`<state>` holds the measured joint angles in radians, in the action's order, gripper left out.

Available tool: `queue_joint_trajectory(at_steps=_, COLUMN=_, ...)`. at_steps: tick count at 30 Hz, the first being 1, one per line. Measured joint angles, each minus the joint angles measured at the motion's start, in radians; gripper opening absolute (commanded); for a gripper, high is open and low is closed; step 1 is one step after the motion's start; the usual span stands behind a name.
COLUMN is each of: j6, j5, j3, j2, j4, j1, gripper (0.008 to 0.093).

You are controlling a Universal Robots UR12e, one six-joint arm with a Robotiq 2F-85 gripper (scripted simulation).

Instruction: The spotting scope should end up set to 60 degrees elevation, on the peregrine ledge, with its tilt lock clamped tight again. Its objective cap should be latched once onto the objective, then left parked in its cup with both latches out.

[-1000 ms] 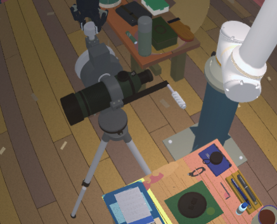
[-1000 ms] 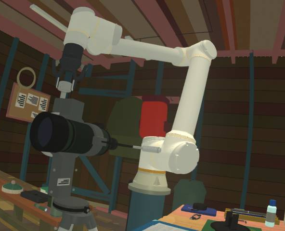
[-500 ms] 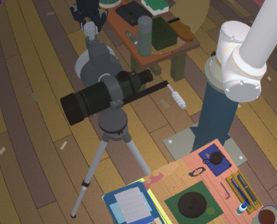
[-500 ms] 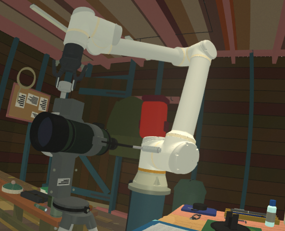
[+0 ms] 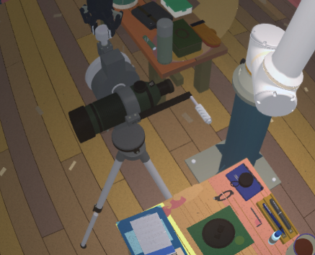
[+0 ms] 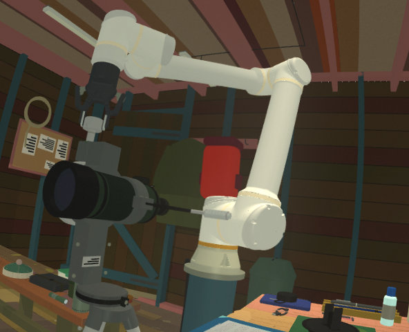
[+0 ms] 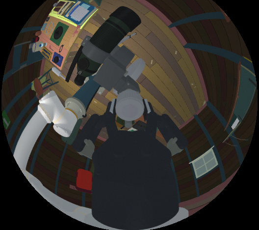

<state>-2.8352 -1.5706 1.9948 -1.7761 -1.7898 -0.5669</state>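
The tilt lock knob point(image 7: 129, 105), a pale grey round knob on top of the scope's grey mount, is partly hidden by my fingers, and my gripper point(image 6: 94, 123) is clamped on it from above. The knob point(image 5: 102, 33) sits on a short stem above the mount housing. The spotting scope point(image 5: 113, 110) lies roughly level on its tripod, its bare objective point(image 6: 63, 189) facing the second side camera. A pan handle point(image 5: 199, 110) sticks out behind the eyepiece. The black objective cap point(image 5: 218, 232) lies on a green mat on the orange table.
The grey mount housing point(image 6: 94, 157) stands directly below my fingers. A wooden bench point(image 5: 174, 32) with a flask and cases lies beside the tripod. My arm's base pedestal point(image 5: 246, 133) stands between scope and orange table, which holds a notebook, pens and a mug.
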Motion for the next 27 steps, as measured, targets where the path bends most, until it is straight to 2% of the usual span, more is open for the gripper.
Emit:
queue_joint_trajectory(at_steps=23, j6=0.000, j5=0.000, j3=0.000, j2=0.000, j4=0.000, j1=0.000, gripper=0.0610)
queue_joint_trajectory(at_steps=27, j6=0.000, j5=0.000, j3=0.000, j2=0.000, j4=0.000, j1=0.000, gripper=0.0626)
